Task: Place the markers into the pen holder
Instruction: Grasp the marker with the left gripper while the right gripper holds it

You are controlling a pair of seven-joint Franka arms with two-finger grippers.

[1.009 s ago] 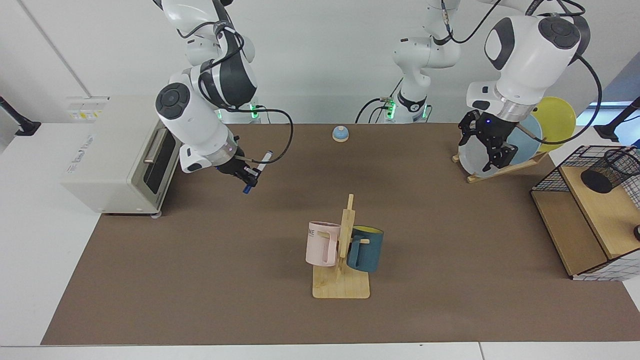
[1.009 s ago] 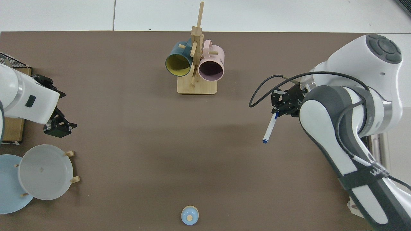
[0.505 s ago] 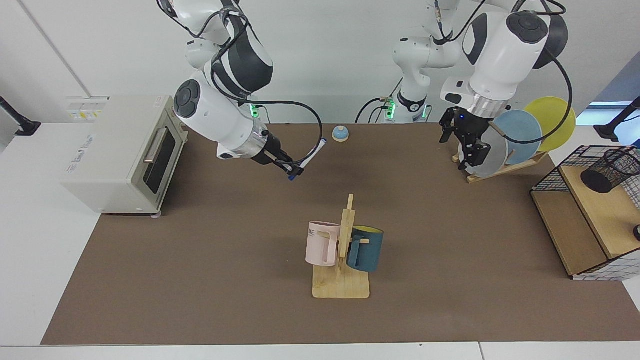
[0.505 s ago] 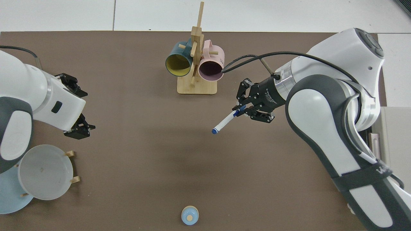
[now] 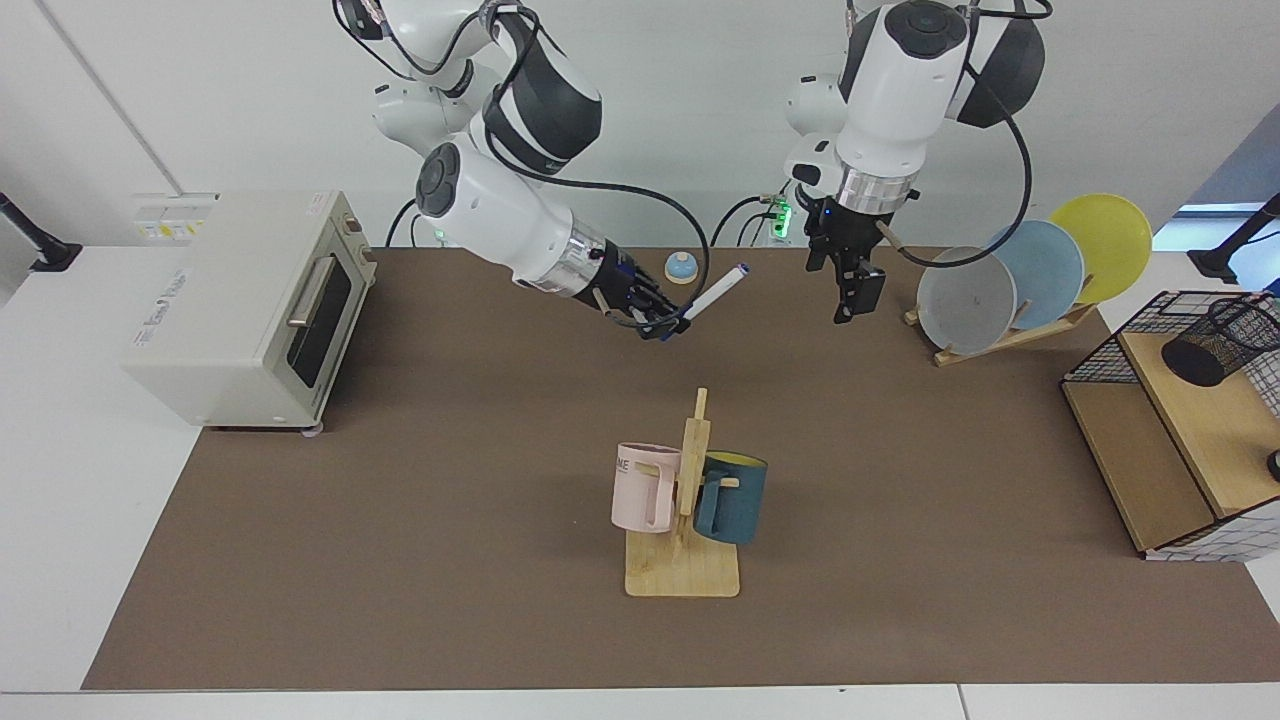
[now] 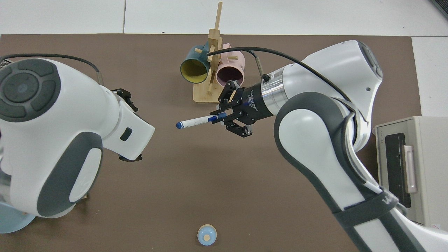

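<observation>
The right gripper (image 5: 662,325) is raised above the brown-matted worktop (image 5: 450,500), behind the wooden mug stand (image 5: 683,560) and on the toaster-oven side of it. Its jaws are closed on the dark blue capped end of the slim white-barrelled marker (image 5: 712,295), which slants up and away from the jaws toward the left gripper (image 5: 850,290); in the top view the marker (image 6: 196,121) lies nearly level, its free tip aimed at the other arm. The left gripper hangs above the worktop, behind the mug stand on the plate-rack side, well apart from the marker's tip; its jaws are fully open. The small black wire-mesh pen holder (image 5: 1222,343) stands upright on the wooden shelf of the black wire-grid rack (image 5: 1090,365), well away from the mug stand.
</observation>
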